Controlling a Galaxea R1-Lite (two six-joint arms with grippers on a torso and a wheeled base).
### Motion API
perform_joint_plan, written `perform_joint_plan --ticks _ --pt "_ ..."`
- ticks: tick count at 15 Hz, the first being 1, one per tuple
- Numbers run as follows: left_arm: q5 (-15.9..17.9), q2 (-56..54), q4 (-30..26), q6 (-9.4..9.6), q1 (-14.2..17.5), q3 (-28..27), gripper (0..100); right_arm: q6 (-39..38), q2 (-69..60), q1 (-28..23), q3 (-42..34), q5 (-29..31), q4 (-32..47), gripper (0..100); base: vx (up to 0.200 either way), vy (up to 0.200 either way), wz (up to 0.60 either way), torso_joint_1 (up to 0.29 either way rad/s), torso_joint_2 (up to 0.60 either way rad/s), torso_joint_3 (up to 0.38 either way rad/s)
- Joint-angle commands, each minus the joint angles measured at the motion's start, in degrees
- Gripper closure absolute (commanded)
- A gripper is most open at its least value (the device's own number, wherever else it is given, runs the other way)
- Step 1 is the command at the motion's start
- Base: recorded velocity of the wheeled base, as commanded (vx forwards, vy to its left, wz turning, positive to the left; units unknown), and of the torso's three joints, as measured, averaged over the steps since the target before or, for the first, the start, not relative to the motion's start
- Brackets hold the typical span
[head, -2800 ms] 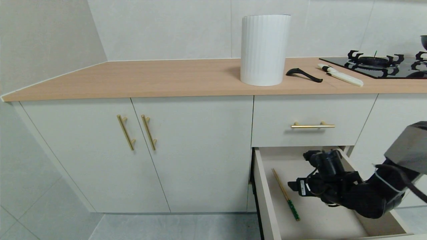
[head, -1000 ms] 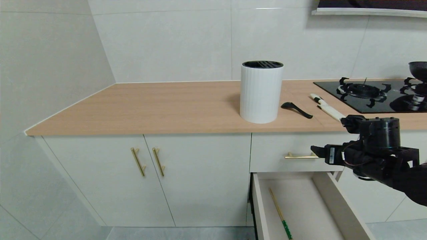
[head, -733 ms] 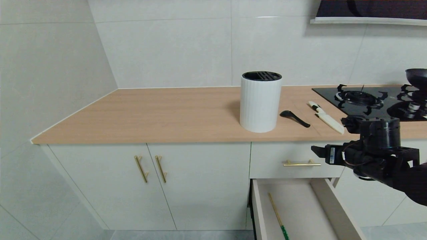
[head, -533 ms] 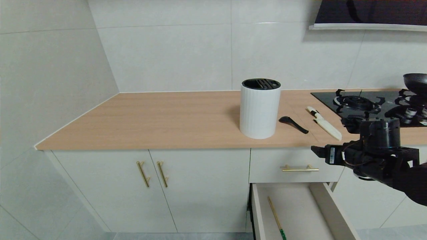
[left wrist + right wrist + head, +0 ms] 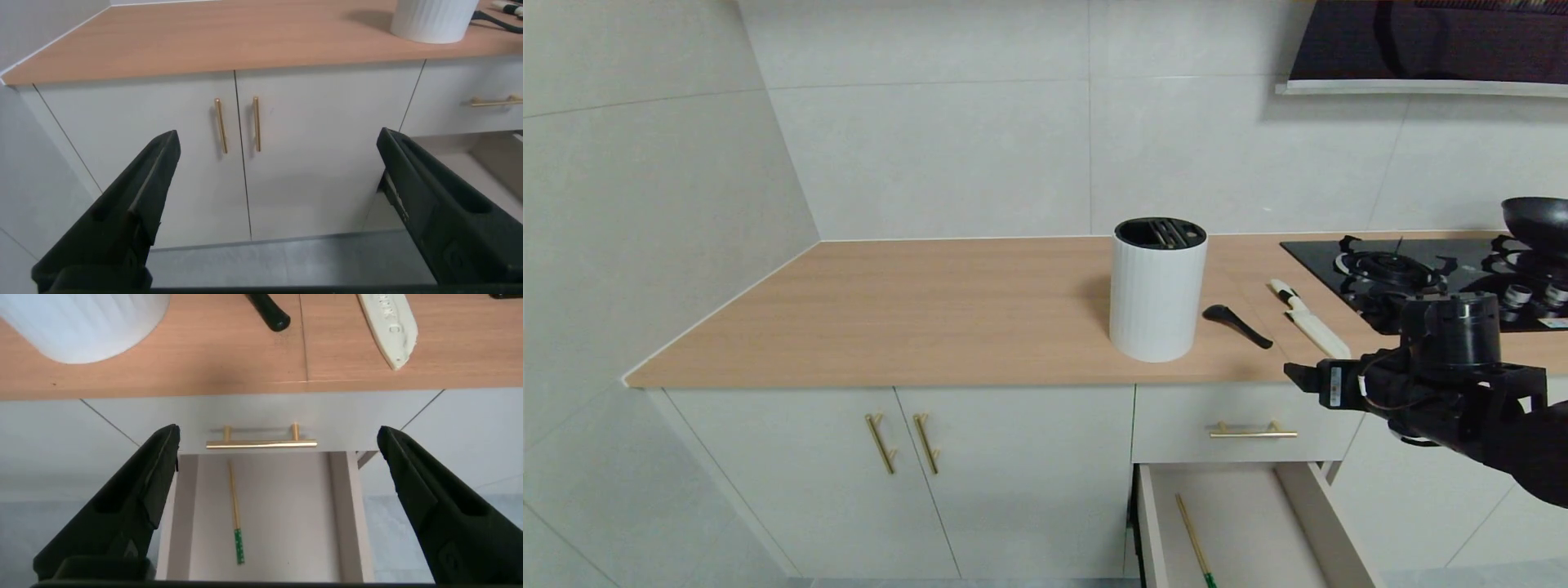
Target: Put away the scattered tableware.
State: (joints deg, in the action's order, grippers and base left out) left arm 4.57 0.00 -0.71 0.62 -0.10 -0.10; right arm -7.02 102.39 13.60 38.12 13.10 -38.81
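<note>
no trouble is looming: right gripper (image 5: 274, 498), jaws gaping empty, is clear of the knife (image 5: 1311, 320), at three o'clock of the spoon (image 5: 1237, 324), on the tabletop (image 5: 931, 318).

Bright, even indoor light (shadows soft).

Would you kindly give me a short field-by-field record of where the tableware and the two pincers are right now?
On worktop: knife block upright; black spoon and white knife lying beside it, toward the hob.
Storage: lower drawer pulled open, chopsticks inside.
Right pincer: open, empty, above the open drawer, near the worktop edge.
Left pincer: open, empty, facing the cupboard doors.
Not yet stowed: black spoon, white knife.
</note>
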Motion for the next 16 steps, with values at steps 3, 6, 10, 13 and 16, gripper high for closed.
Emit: perform_joint_plan --ticks 3,6,10,13,16 --pt "0.00 0.00 0.00 -0.01 0.01 0.01 0 1.31 -0.88 0.02 1.26 0.17 0.06 0 0.000 0.000 0.00 0.000 0.00 0.000" --pt "0.00 0.00 0.00 -0.01 0.01 0.01 0 2.10 0.97 -0.07 7.76 -0.80 1.29 0 0.000 0.000 0.00 0.000 0.00 0.000" --pt "0.00 0.00 0.00 -0.01 0.01 0.01 0 4.56 7.39 -3.67 23.49 -9.77 8.84 0 0.000 0.000 0.00 0.000 0.00 0.000" --pt "0.00 0.00 0.00 -0.01 0.01 0.01 0 4.91 14.59 -5.96 37.20 -14.77 15.44 0 0.000 0.000 0.00 0.000 0.00 0.000" --pt "0.00 0.00 0.00 -0.01 0.01 0.01 0 6.23 17.76 -6.40 37.91 -20.05 16.67 0 0.000 0.000 0.00 0.000 0.00 0.000"
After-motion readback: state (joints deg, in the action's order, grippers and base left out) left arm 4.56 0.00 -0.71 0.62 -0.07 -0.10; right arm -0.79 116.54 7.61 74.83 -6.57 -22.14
